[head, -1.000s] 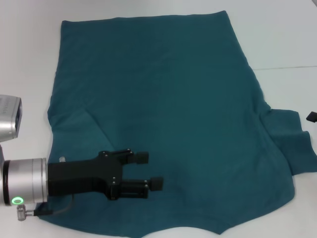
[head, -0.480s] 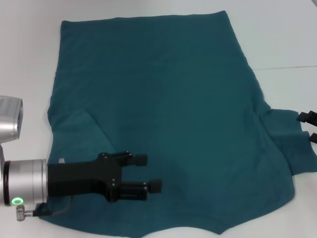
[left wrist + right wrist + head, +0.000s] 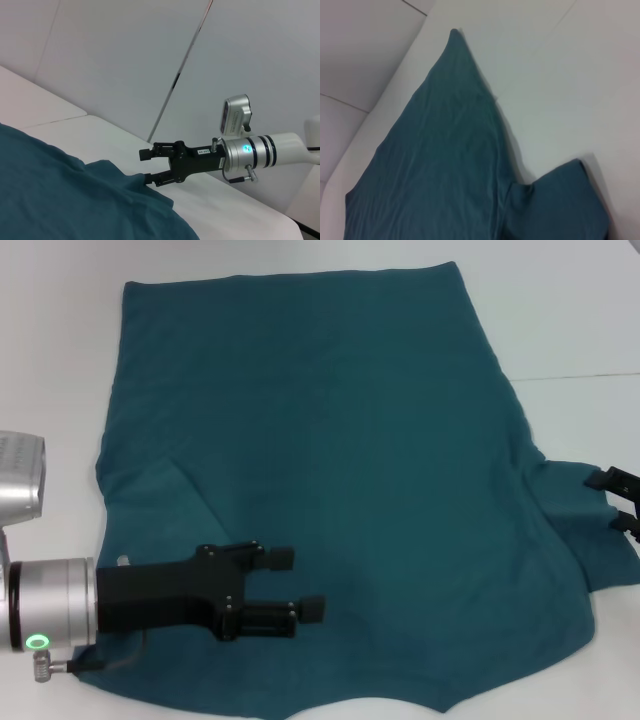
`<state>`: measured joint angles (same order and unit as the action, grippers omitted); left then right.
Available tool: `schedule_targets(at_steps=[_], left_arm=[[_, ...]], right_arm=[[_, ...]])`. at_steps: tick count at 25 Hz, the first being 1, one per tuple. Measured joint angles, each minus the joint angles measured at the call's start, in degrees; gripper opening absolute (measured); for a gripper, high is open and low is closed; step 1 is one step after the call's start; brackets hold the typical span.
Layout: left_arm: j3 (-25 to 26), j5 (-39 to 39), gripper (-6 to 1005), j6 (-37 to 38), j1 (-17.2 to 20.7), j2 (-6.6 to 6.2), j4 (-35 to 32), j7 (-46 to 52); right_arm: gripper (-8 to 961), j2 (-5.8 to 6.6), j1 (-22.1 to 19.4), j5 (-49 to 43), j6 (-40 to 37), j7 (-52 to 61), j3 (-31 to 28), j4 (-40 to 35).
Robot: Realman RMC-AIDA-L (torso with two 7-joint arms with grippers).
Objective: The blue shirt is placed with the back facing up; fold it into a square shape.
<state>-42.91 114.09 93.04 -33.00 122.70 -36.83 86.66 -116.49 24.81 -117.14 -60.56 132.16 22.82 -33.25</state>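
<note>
One shirt [image 3: 330,470] lies spread flat on the white table [image 3: 570,320], plain dark teal side up, with no lettering or label showing on it. Its straight hem runs along the far edge; the near edge curves toward the robot. On the right side one short sleeve [image 3: 585,530] sticks out onto the table. On the left side a diagonal crease marks where the cloth is folded in on itself.

The left gripper [image 3: 297,582] hovers over the near left part of the shirt, pointing toward the right. Its two fingers stand apart with a moderate gap, and nothing is between them. A green ring light glows on the left wrist.

The right gripper [image 3: 625,502] shows at the right edge of the head view, at the outer end of the sleeve. Its two fingers are spread, with nothing gripped. In the left wrist view the lower finger sits right at the sleeve's edge, the upper one above it; whether it touches the cloth cannot be told. A blue light shows on that wrist.
</note>
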Motion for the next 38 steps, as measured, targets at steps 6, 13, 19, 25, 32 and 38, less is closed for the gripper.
schedule_targets(at_steps=[6,13,19,25,32,38], left_arm=[[0.22,0.00,909,-0.08,0.01,-0.02,0.00,0.00],[0.29,0.00,908,-0.44,0.04,-0.09,0.00,0.00],[0.36,0.00,908,-0.44,0.04,-0.09,0.00,0.00],[0.47,-0.01,907,-0.45,0.04,-0.09,0.00,0.00],[0.54,-0.23,906,-0.50,-0.01,-0.09,0.00,0.00],[0.55,-0.27,905,-0.50,-0.10,-0.09,0.00,0.01]], right_arm=[[914,-0.16,0.17,0.06,-0.06,-0.42,-0.40,0.03],[862,-0.14,0.16,0.22,0.03,-0.14,-0.50,0.03],[713,-0.09,0.15,0.25,-0.22,-0.33,-0.38,0.12],[580,-0.05,0.14,0.26,-0.19,-0.48,-0.15,0.12],[199,-0.05,0.14,0.84,0.14,-1.69,-0.82,0.21],[40,0.00,0.09,2.88,2.42,-4.14,-1.34,2.36]])
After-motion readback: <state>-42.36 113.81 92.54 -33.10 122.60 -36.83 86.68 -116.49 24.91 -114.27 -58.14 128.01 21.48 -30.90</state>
